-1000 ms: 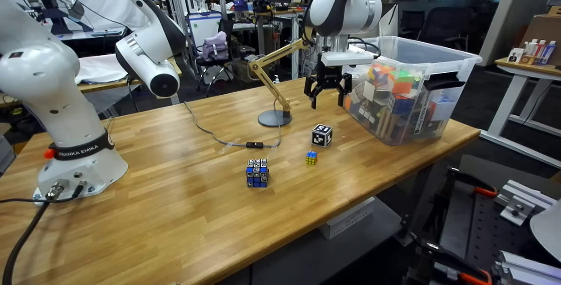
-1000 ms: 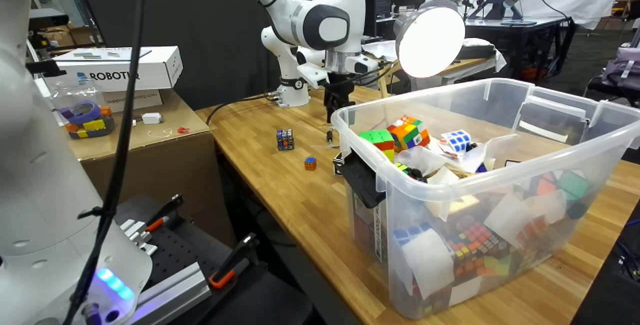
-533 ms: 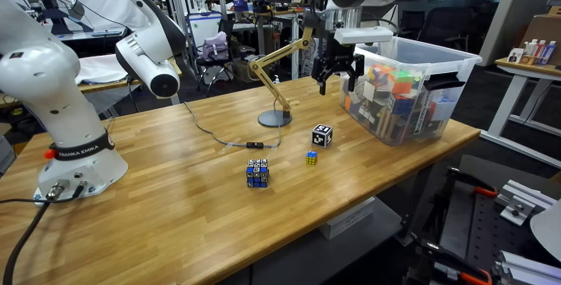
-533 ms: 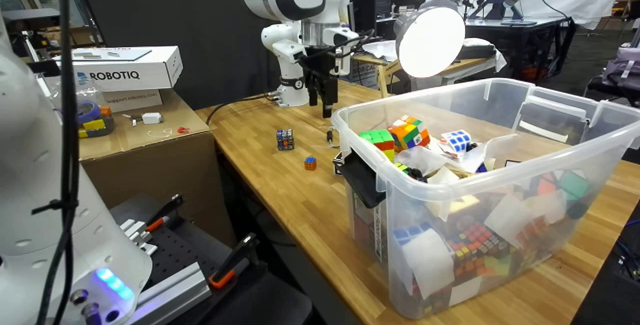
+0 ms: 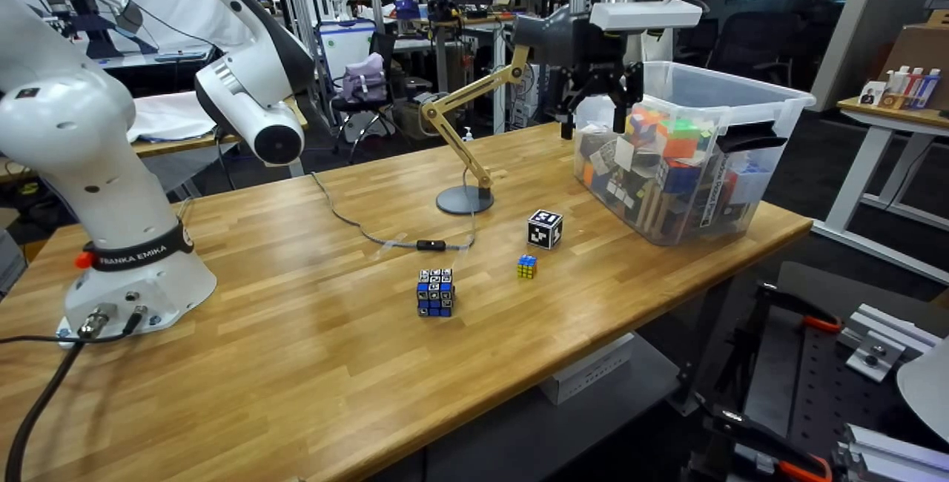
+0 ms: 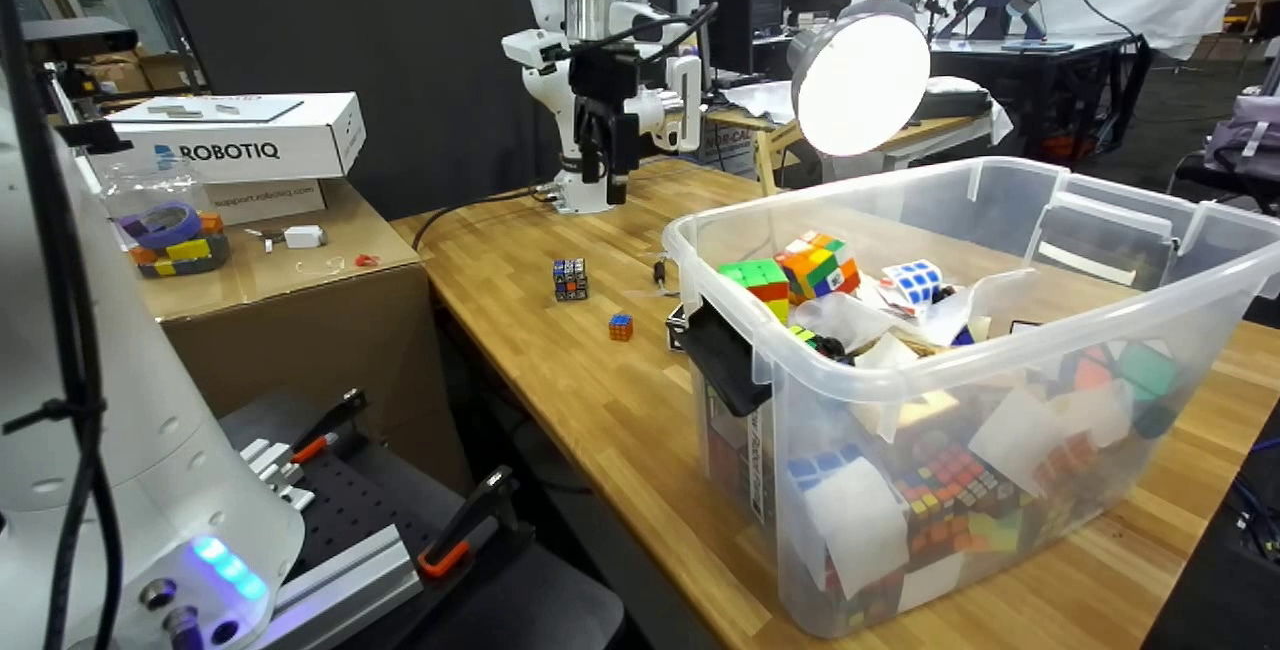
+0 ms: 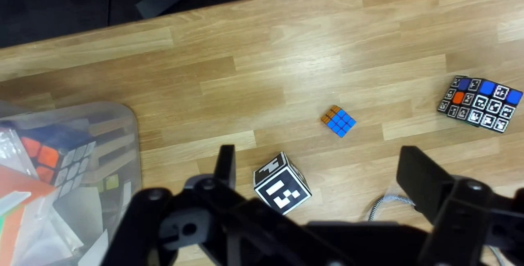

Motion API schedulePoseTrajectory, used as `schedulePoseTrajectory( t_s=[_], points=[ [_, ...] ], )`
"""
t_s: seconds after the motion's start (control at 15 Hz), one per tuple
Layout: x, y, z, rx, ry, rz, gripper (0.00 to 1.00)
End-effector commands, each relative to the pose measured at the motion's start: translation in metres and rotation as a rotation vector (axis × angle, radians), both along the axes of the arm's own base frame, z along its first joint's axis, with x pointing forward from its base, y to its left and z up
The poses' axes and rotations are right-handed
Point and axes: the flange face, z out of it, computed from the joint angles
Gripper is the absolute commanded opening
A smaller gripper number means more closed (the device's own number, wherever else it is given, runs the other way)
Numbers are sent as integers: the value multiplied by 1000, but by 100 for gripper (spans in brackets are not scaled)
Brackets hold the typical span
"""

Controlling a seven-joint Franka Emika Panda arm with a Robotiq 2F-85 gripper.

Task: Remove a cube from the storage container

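Note:
The black cube with white marks [image 5: 545,230] rests on the table, outside the storage container. In the wrist view the cube [image 7: 282,190] shows below the gripper, nearer the left finger, its lower part covered by the gripper. In an exterior view the cube [image 6: 676,328] is mostly hidden behind the container's black handle. The clear storage container [image 5: 730,100] stands at the table's end, full of colourful cubes and papers; its rim [image 6: 900,375] is open on top. My gripper [image 5: 593,119] is open and empty, high above the table; its fingers [image 7: 319,161] are wide apart.
A dark blue cube with pale marks [image 5: 435,293] and a tiny light-blue block [image 5: 527,267] sit on the table. A desk lamp [image 5: 465,200] stands behind with a cable and switch [image 5: 431,245]; its lit head [image 6: 860,80] hangs near the container. Another arm's base [image 5: 141,282] is mounted on the table.
My gripper has moved upward and stays open. In an exterior view it has come out from behind the container's rim. The cubes and the container have not moved.

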Motion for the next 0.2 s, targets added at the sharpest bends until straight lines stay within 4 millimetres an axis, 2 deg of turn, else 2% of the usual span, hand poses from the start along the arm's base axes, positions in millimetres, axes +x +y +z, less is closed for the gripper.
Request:
schedulePoseTrajectory(
  t_s=[0.0,0.13],
  points=[
    [0,0,0,0,2,0,100],
    [0,0,0,0,2,0,100]
  ],
)
